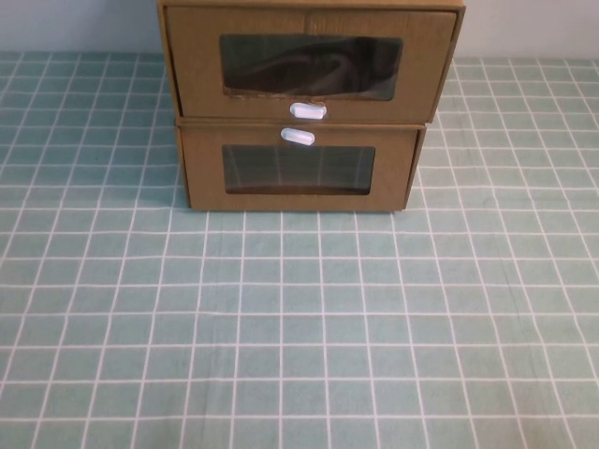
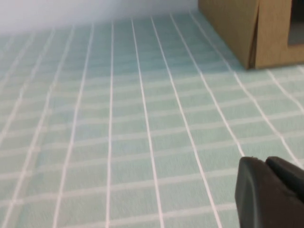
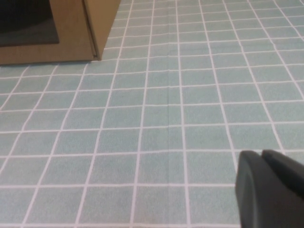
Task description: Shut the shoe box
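Observation:
Two brown cardboard drawer boxes stand stacked at the far middle of the table. The upper one is the shoe box [image 1: 309,65], with a dark shoe behind its window and its white pull tab [image 1: 307,110] below the window. Its drawer front juts out a little past the box below. Neither gripper shows in the high view. My left gripper [image 2: 265,160] hovers low over the tablecloth, fingers pressed together and empty, well short of the boxes. My right gripper [image 3: 261,153] is likewise shut and empty over the cloth.
The lower cardboard box [image 1: 298,173] has its white tab [image 1: 298,137] above its window; its corner shows in the left wrist view [image 2: 247,28] and the right wrist view [image 3: 71,33]. A teal grid-patterned cloth [image 1: 299,327] covers the table.

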